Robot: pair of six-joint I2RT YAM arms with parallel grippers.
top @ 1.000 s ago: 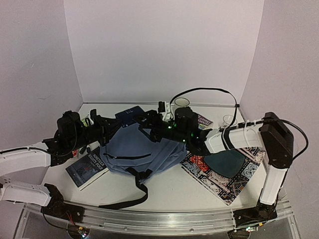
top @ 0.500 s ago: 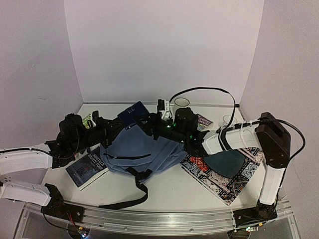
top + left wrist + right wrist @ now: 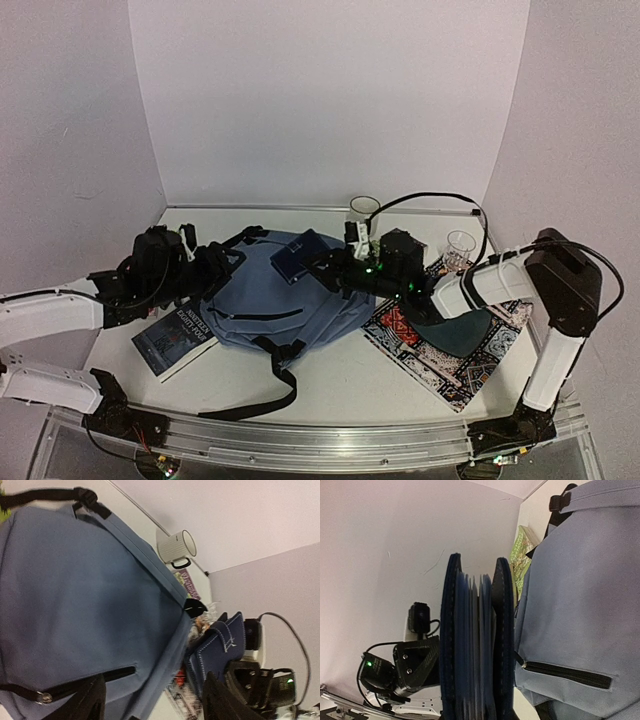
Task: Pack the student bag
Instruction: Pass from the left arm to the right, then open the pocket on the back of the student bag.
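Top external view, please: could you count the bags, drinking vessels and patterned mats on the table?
Bags: 1, the student bag
Drinking vessels: 2, a white mug and a clear glass
Patterned mats: 1, the cloth mat
Total: 4

The student bag (image 3: 262, 302) lies between book (image 3: 170, 340) and mat (image 3: 455, 382), a navy case (image 3: 297, 257) above it.

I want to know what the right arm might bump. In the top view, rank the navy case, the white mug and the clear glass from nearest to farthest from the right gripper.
From the right gripper:
1. the navy case, held at its tip
2. the white mug, behind it towards the back wall
3. the clear glass, farther off on the right side
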